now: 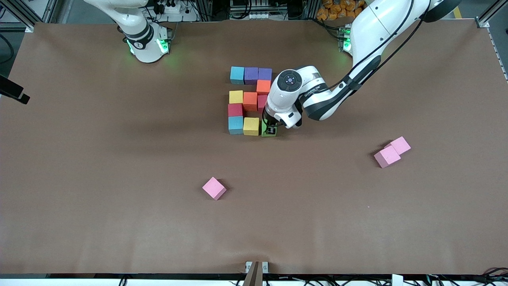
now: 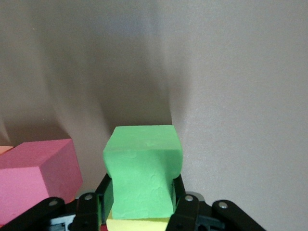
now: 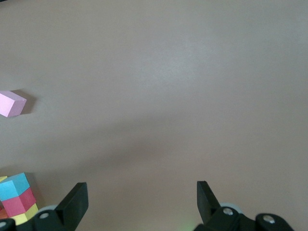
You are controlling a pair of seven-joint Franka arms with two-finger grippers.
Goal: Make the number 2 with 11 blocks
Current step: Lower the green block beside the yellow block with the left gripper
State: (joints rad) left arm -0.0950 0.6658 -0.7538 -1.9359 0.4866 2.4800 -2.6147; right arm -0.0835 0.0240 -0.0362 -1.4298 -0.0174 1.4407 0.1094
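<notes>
Lone pink cube [image 1: 214, 188] lies nearest the surface's [image 1: 99, 178] camera edge | left end effector [image 1: 270, 130] pinches green block [image 1: 269, 132], set beside yellow block [image 1: 251, 126] in blocks [image 1: 250, 101] at mid-surface | right end effector [image 3: 139, 202] spread wide, holding nothing, waiting.

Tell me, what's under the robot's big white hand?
The green block, squeezed in the left gripper beside a yellow block. Part of a magenta block peeks out; whatever else lies beneath is covered.

Eleven coloured blocks [image 1: 251, 101], three pink cubes [image 1: 214, 188], two arms.
</notes>
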